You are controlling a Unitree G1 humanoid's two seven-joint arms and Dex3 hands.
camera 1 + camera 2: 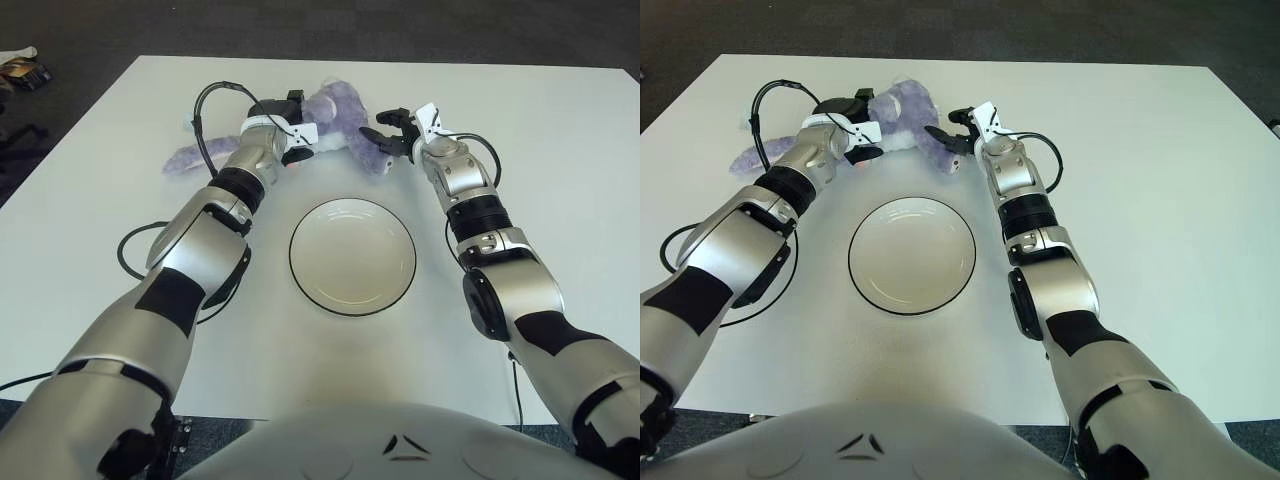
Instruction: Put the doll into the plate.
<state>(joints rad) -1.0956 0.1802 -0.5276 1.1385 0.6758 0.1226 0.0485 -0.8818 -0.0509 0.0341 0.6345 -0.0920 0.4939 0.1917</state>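
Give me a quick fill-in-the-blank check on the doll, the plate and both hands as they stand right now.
1. The purple doll lies on the white table, on the ____ side of the plate from the robot.
2. The plate holds ____.
3. The left hand is at the doll's left side and the right hand at its ____ side.
4. The plate's rim is edged in ____.

Missing words: far; nothing; right; black
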